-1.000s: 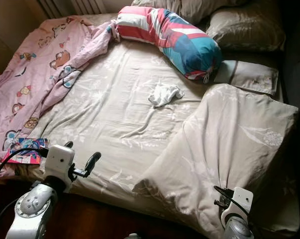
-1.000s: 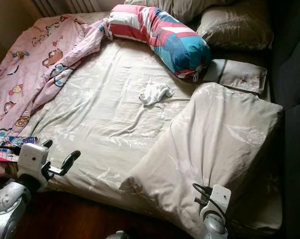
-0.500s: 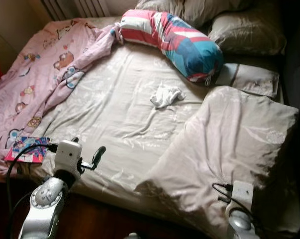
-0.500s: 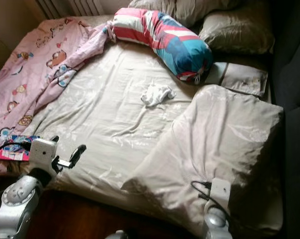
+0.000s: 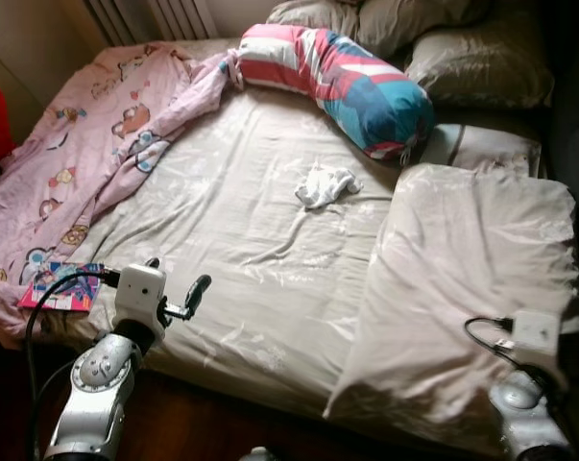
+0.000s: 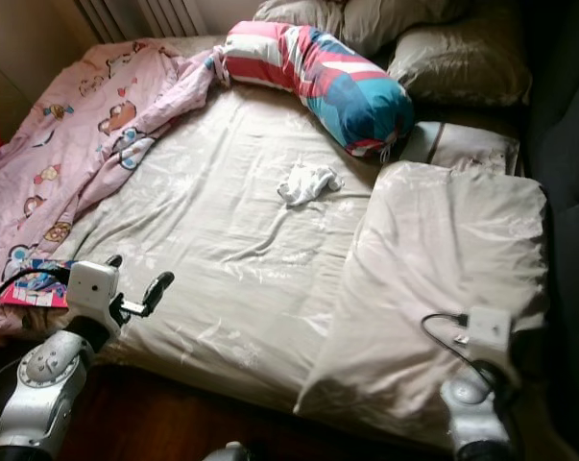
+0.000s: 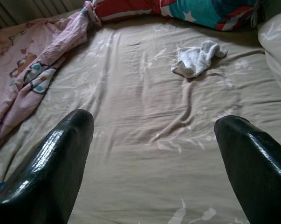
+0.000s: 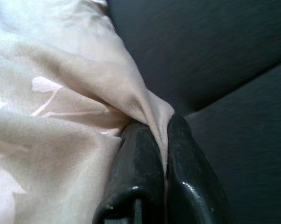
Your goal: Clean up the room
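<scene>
— Where is the right gripper (image 8: 161, 154)?
— At the near right corner of the bed (image 5: 260, 259), beside a dark panel (image 8: 215, 56). Its two black fingers (image 8: 135, 172) are pressed together on a fold of the beige duvet (image 5: 462, 288), and the cloth runs up out of the pinch between them.

— How does the duvet lie?
— Folded back on the right half of the bed, from the near edge up to a small flat pillow (image 5: 486, 149). It touches that pillow's near side.

— And the left gripper (image 7: 154, 154)?
— It hovers over the near left edge of the bed, fingers (image 7: 56, 168) spread wide apart with nothing between them, pointing up the bare sheet.

— What lies loose on the bed?
— A small white cloth (image 5: 325, 183), crumpled, in the middle of the sheet, just short of the bolster (image 5: 342, 82). That bolster, striped red, white and blue, lies slantwise at the head, with grey pillows (image 5: 476, 58) behind and to its right.

— Anything to the left?
— A pink blanket (image 5: 73, 182) with cartoon prints, rumpled along the whole left side. At its near end rests a bright booklet (image 5: 60, 288), just beside the left wrist. A radiator (image 5: 155, 14) stands at the far left corner.
</scene>
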